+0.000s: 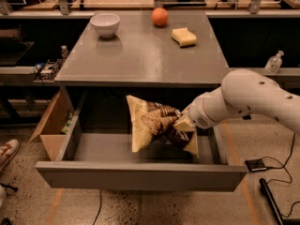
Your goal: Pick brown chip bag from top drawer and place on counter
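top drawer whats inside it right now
Only bare grey floor shows in the top drawer. The brown chip bag hangs above it, pinched by the gripper. The floor behind the bag is hidden.

hidden and cut off
gripper [182,124], pinching the brown chip bag [151,125] at its right corner, half buried; arm [253,97] cut by right edge.

Dim warm overhead light, soft sheen on counter [140,55], top drawer [140,176] shadowed, gripper [181,124] above it gripped brown chip bag [149,123] in half-shade.
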Controlling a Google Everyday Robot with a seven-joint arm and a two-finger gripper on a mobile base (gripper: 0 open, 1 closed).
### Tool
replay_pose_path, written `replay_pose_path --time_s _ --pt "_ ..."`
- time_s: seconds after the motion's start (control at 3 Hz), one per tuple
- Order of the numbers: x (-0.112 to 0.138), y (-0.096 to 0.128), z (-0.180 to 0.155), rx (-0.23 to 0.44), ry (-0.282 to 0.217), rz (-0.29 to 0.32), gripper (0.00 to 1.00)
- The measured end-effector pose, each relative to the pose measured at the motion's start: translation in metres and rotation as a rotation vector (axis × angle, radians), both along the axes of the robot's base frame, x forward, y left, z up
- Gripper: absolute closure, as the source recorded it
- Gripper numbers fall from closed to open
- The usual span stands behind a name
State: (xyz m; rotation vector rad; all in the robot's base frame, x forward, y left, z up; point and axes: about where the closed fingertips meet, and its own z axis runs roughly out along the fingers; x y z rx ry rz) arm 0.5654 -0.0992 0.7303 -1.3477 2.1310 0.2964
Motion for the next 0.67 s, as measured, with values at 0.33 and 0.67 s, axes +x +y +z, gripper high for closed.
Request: replay_pose_path --time_s 0.33,0.67 --pt "-0.0121 -0.0385 0.0766 -0.023 -0.161 -0.049 1.0" --pt "-0.012 -0.0384 0.076 -0.022 -0.161 -0.049 1.0"
